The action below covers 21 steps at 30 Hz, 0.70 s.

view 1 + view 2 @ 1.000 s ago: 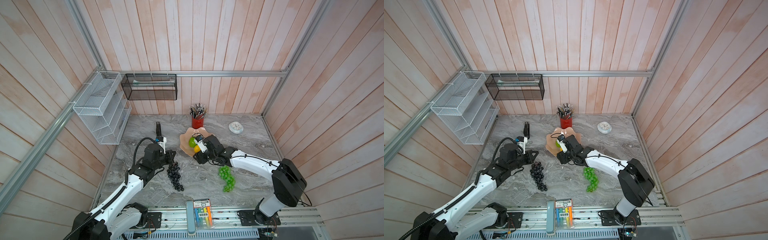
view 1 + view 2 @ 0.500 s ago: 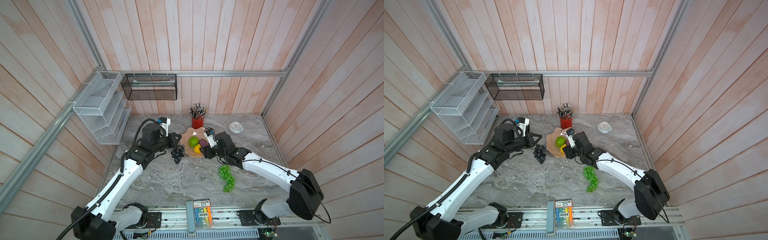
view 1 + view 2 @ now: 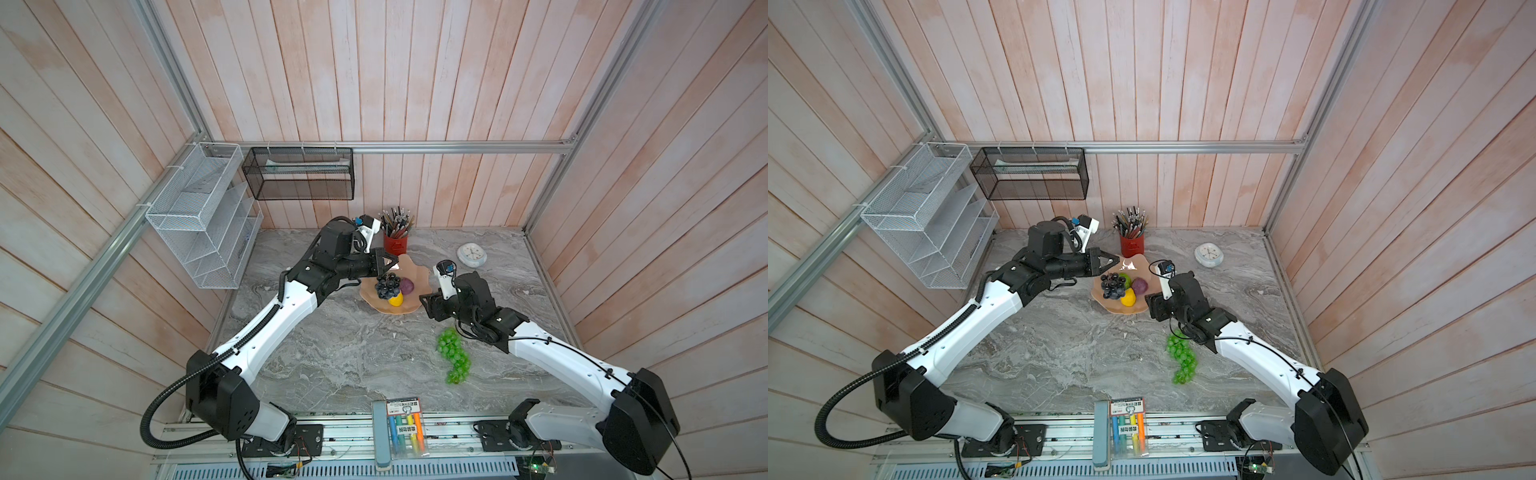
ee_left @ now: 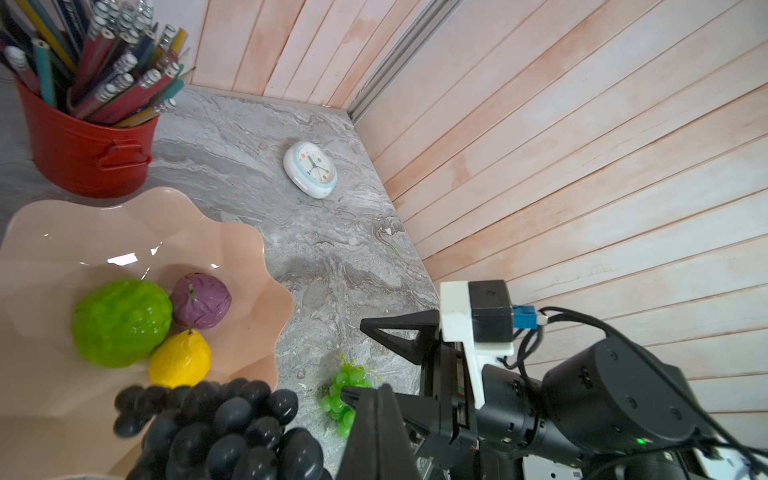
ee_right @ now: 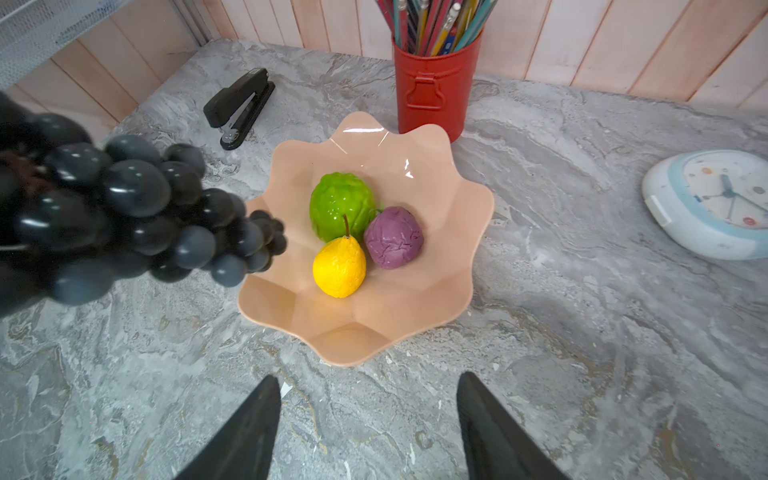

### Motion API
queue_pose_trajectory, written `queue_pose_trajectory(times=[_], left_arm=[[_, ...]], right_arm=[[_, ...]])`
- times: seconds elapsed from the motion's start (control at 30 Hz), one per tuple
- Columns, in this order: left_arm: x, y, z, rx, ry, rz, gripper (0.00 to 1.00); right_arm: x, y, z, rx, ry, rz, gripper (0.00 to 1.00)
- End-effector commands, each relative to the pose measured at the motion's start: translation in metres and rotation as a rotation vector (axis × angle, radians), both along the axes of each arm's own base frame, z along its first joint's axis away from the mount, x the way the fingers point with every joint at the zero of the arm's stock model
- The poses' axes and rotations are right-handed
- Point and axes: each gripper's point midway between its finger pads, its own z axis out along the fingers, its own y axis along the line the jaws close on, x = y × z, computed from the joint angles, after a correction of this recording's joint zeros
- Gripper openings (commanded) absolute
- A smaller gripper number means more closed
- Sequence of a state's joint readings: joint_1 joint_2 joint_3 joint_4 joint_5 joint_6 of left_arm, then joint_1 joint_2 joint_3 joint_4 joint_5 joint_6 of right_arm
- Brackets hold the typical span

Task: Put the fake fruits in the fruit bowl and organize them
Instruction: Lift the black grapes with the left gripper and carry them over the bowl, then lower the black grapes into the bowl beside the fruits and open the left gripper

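Observation:
The salmon-pink fruit bowl point(image 3: 411, 270) point(image 5: 457, 199) holds a bumpy lime-green fruit point(image 5: 343, 205), a yellow fruit point(image 3: 395, 300) point(image 5: 340, 268) and a purple fruit point(image 3: 407, 286) point(image 5: 394, 237). My left gripper point(image 3: 394, 263) point(image 4: 365, 392) is shut on the dark grape bunch point(image 3: 386, 286) point(image 4: 216, 428), which hangs over the bowl's left part. In a top view the bunch hides most of the lime-green fruit. The right gripper point(image 3: 426, 305) point(image 5: 368, 380) is open and empty, raised beside the bowl's right rim. A green grape bunch point(image 3: 454, 353) point(image 4: 345, 395) lies on the table, near the right arm.
Behind the bowl stands a red pencil cup point(image 3: 395, 245). A white clock point(image 3: 471, 254) lies at the back right and a black stapler point(image 5: 241, 106) at the back left. A marker pack point(image 3: 405, 424) sits at the front edge. Wire racks point(image 3: 199, 216) hang on the left wall.
My left arm has lifted the dark grape bunch off the table and carried it back and right, over the bowl. The right gripper has drawn back from the bowl to its right side.

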<state>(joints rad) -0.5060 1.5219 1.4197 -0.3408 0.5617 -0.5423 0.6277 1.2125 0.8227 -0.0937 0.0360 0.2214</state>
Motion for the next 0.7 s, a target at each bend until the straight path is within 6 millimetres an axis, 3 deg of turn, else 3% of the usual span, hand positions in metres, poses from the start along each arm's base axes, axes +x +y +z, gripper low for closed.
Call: queue_pose_trajectory(times=[0.0,0.2,0.67], left_arm=[[0.008,-0.019,0.029,-0.060,-0.090,-0.075,0.00],[0.028,-0.035,0.020,-0.053,-0.080,-0.101,0.00],[0.031,-0.054,-0.007,-0.075,-0.032,-0.142,0.00]], right_arm=[[0.002,-0.015,0.001,0.007,-0.002,-0.049,0.67],[0.001,-0.021,0.000,0.011,0.000,-0.060,0.68],[-0.002,-0.025,-0.006,0.011,0.013,-0.066,0.67]])
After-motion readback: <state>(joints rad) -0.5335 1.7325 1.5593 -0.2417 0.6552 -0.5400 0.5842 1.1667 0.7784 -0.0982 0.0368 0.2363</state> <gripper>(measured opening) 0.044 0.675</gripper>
